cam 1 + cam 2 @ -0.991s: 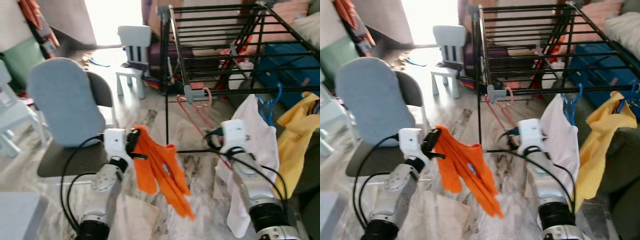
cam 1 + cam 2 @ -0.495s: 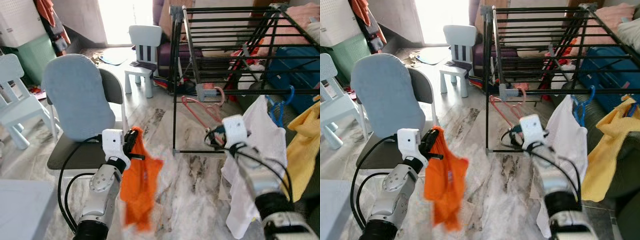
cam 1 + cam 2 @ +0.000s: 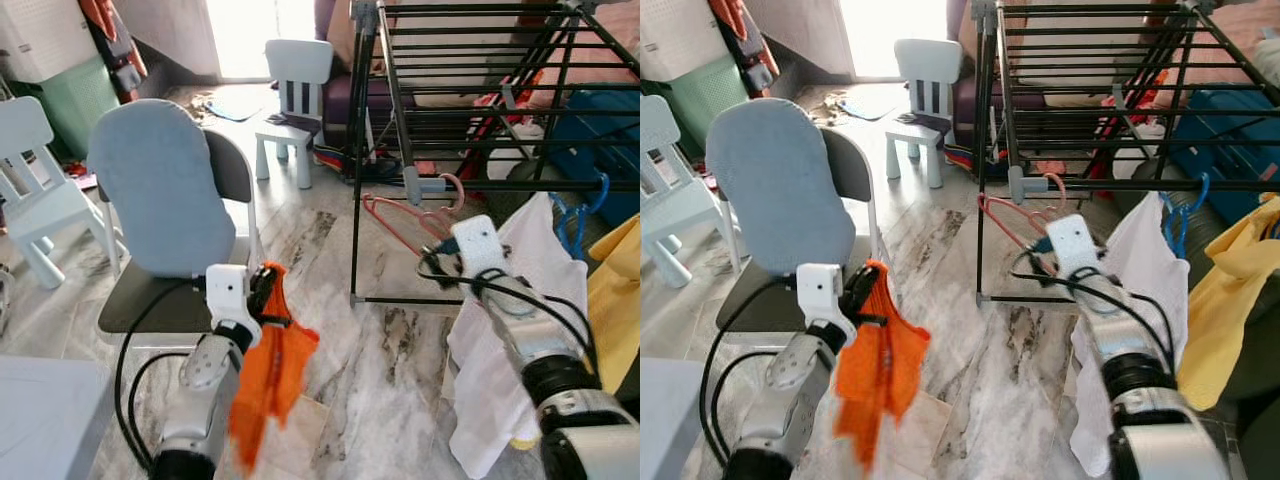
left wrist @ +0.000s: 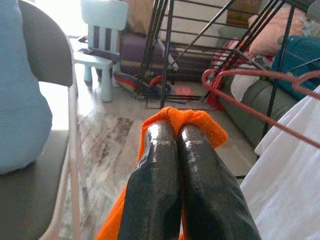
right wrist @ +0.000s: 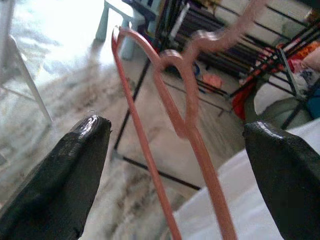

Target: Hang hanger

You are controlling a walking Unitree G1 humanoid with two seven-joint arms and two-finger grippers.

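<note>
Left end effector clamps one orange cloth; right end effector apart, one pink hanger.

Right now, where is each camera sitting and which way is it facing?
Left and right eye views: on the head, looking down and forward at the drying rack; both arms show.
Left wrist view: along the left gripper, shut on the orange cloth.
Right wrist view: between the open right gripper fingers toward the pink hanger.
Shared: hanger and rack show in every view.

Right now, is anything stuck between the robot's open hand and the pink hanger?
Nothing visible. The right gripper is open, and the pink hanger sits in the gap between its fingers, already hooked on the drying rack.
</note>
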